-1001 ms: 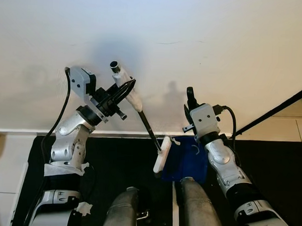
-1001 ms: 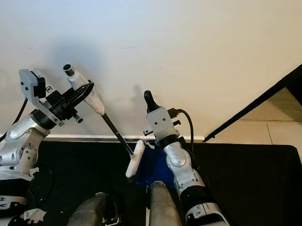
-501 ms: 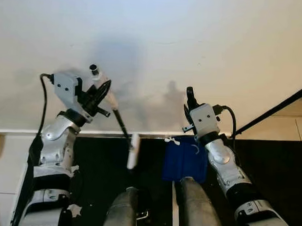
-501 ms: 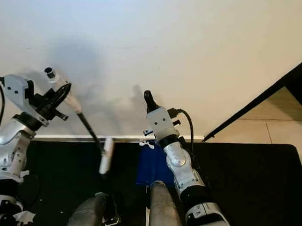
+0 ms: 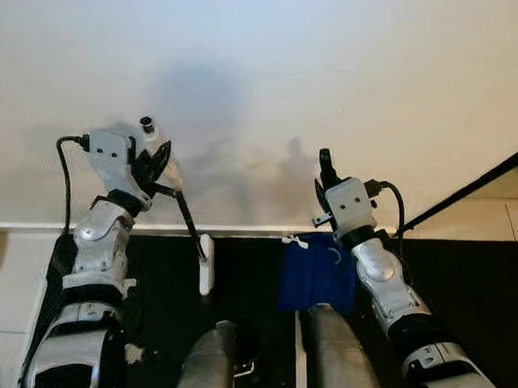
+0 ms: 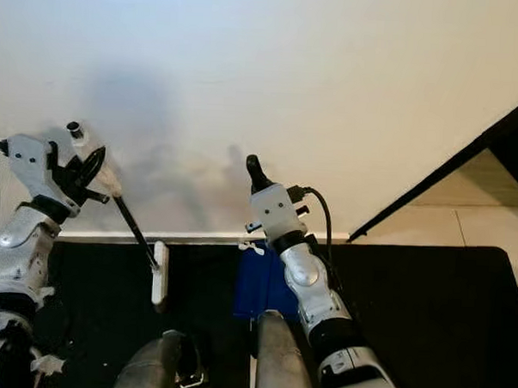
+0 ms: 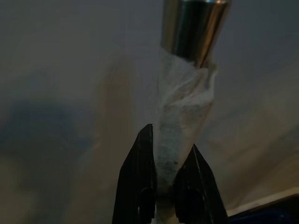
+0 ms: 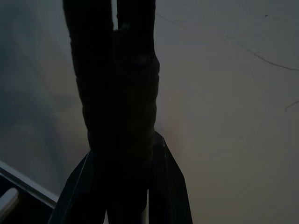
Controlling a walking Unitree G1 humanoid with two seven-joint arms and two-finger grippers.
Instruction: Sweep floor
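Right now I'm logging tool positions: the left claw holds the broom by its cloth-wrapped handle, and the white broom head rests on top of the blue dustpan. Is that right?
Not quite. The left claw does grip the broom's cloth-wrapped handle, but the white broom head is not on the blue dustpan. In the left eye view it rests on the black floor mat, apart from the dustpan and to its left.

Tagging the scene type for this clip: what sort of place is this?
Probably a room in a home, right up against a wall. A plain white wall meets a pale baseboard, with a black mat and tile floor below. The left hand holds a small broom.
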